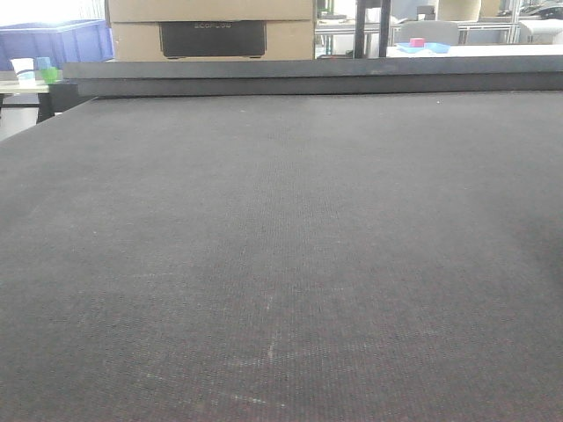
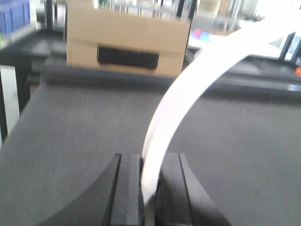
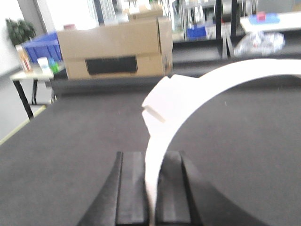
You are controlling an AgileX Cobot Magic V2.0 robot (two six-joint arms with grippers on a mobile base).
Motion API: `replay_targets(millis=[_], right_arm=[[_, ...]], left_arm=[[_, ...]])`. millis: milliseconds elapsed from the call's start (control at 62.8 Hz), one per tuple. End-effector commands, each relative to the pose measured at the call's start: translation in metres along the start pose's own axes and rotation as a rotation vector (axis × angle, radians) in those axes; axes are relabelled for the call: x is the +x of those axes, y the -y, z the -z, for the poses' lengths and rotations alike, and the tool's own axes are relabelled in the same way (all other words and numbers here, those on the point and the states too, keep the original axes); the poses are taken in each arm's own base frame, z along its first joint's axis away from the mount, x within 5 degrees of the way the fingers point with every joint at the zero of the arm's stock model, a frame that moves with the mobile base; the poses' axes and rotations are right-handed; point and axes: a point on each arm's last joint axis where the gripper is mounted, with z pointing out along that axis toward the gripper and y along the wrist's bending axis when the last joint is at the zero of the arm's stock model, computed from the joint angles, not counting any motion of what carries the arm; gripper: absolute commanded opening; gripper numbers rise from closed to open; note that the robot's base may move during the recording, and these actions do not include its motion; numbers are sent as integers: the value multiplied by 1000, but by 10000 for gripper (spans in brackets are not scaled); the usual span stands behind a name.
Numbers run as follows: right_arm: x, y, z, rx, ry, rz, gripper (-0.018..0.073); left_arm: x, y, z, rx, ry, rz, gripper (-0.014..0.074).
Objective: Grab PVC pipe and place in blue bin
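- Where the black mat (image 1: 281, 264) ends at far left, blue bin (image 1: 53, 40) is sitting behind it.
- Left gripper (image 2: 149, 162) has a thin white strip (image 2: 181, 94) in front of its jaws.
- Right gripper (image 3: 150, 162) has a white plastic band in front of it, notched tab arching up above the mat.

Mat (image 1: 281, 264) wide open L to R; cardboard box (image 1: 211, 31) stands at far edge.

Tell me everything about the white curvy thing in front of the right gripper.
The white piece is a broad, plastic-looking band. It curves up from the right gripper and off the picture's right edge. A stepped, notched tab juts out on its left. Its lower end passes in front of the black fingers, above the dark table.
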Motion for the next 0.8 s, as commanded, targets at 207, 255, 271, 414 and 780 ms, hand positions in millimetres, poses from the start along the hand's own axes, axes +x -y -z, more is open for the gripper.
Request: replay_targets(millis=[207, 255, 271, 414, 780], right_arm=[[-4, 0, 11, -7, 71, 18, -162], [-4, 0, 11, -7, 71, 18, -162], [-4, 0, 11, -7, 71, 18, -162], [-4, 0, 11, -8, 74, 18, -162], [-4, 0, 11, -8, 74, 18, -162]], left_arm=[[-9, 1, 10, 11, 100, 17, -111], [-9, 1, 10, 11, 104, 17, -111], [-9, 1, 10, 11, 106, 17, -111], [-9, 1, 10, 11, 106, 17, -111], [-9, 1, 10, 11, 106, 17, -111]])
